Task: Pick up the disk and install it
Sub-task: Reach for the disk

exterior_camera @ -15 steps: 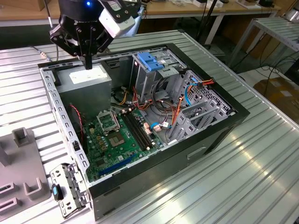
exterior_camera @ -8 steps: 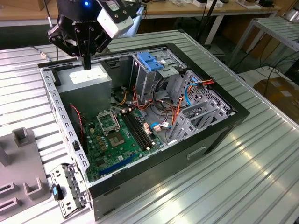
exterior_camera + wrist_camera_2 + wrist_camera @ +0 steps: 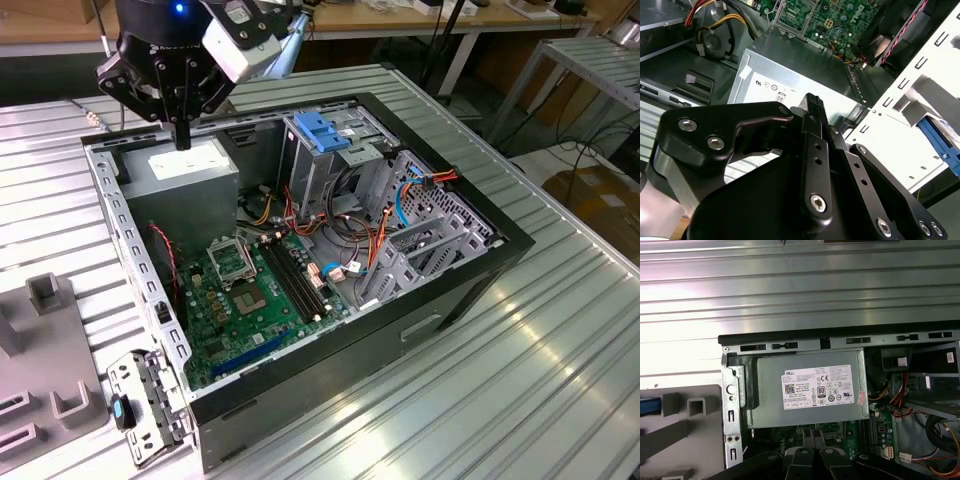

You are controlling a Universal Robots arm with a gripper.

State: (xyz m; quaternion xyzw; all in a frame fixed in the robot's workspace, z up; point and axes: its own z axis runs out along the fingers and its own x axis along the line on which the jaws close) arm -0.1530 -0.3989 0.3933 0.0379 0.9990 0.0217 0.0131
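- A ribbed metal table (image 3: 560,330) carried one open computer case (image 3: 440,300). Wooden benches (image 3: 400,20) and loose cables (image 3: 590,140) stood in the room behind it in the exterior view.
- The gripper (image 3: 182,140) held its fingers (image 3: 807,438) pressed together with nothing between them, tips pointing down.
- Directly under the tips sat one grey power-supply box (image 3: 185,170), tucked into a corner of the case.
- Its single white sticker (image 3: 822,386) bore small black print, a barcode and a row of approval marks. Two smaller white labels (image 3: 948,357) sat on dark parts beside the box in the first wrist view.
- Past the box lay one green motherboard (image 3: 240,300) with one square processor socket (image 3: 232,262). Red, yellow and orange wires (image 3: 300,215) ran close by.
- One metal drive cage (image 3: 330,170) with a light-blue plastic top (image 3: 322,130) stood to the exterior view's right of the gripper.
- One grey fixture (image 3: 40,360) lay outside the case.
- The disk was not in the fingers. A blue strip (image 3: 650,405) on that fixture, well apart from the gripper, might have been its side rail, but I could not tell.
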